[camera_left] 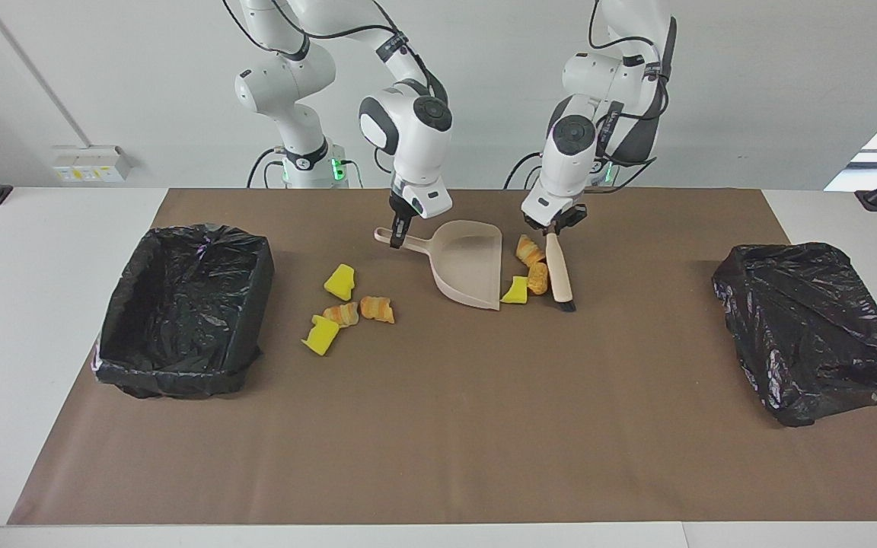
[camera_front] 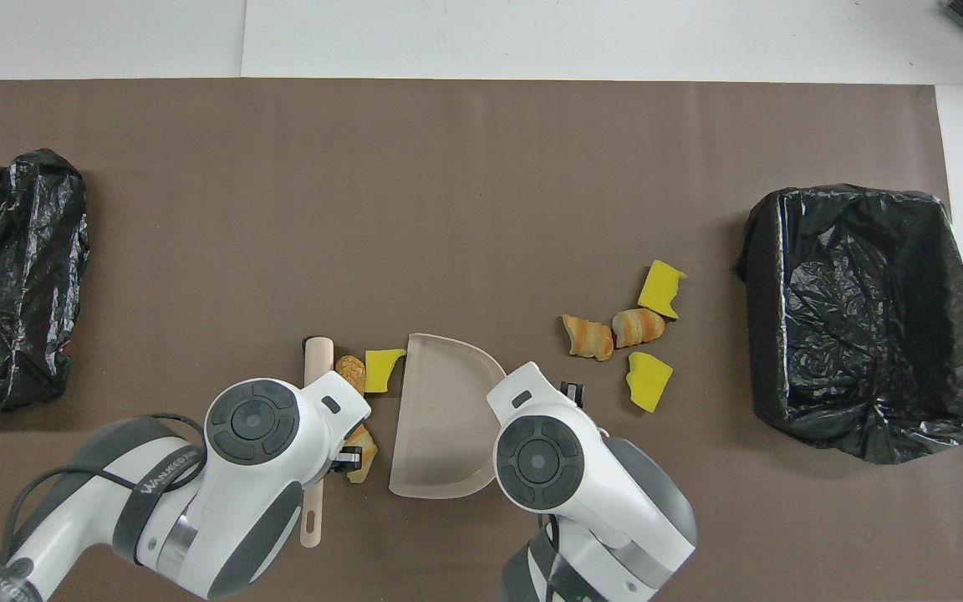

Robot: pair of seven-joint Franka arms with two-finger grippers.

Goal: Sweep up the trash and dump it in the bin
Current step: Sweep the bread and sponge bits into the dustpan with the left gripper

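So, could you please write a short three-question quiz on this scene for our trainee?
1. True or false: the yellow sponge chunk beside the dustpan already lies inside the pan.
2. Which tool does the left gripper hold? A) dustpan B) brush C) bin liner
3. Fill in: the right gripper grips the dustpan by its ____.

Key:
1. False; it lies at the pan's open edge.
2. B
3. handle
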